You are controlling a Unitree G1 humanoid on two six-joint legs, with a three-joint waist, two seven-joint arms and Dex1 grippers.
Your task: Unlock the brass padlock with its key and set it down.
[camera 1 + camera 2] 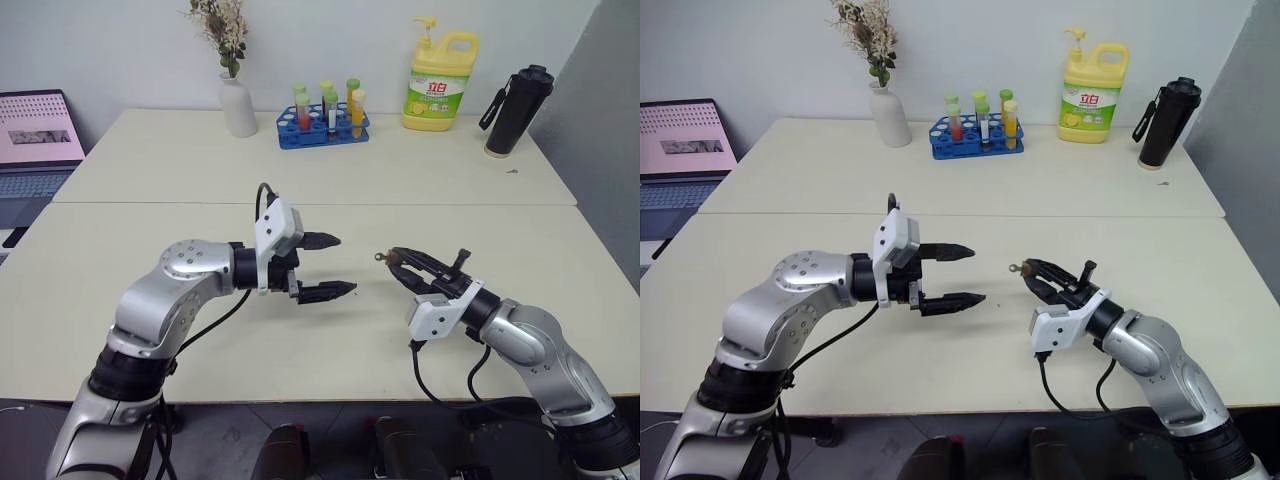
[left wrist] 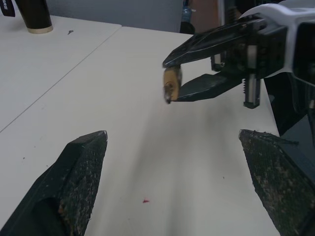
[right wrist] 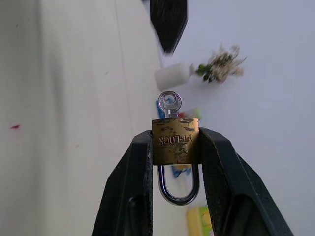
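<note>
The brass padlock (image 3: 175, 142) is clamped by its body between my right gripper's (image 3: 175, 140) two black fingers, with its silvery shackle (image 3: 178, 189) pointing back toward the wrist. The key (image 3: 170, 103) sticks out of the padlock's far end, showing its round bow. In the head views my right gripper (image 1: 395, 262) hovers above the near table and points left, with the key (image 1: 380, 256) at its tip. My left gripper (image 1: 343, 265) faces it from a short gap away. It is open wide with nothing between its fingers. Its wrist view shows the padlock (image 2: 171, 83) straight ahead.
At the back of the far table stand a white vase with dried flowers (image 1: 238, 105), a blue rack of test tubes (image 1: 324, 128), a yellow detergent bottle (image 1: 439, 85) and a black bottle (image 1: 517, 110). A laptop (image 1: 35, 145) sits at the far left. A seam (image 1: 300, 204) separates the two tables.
</note>
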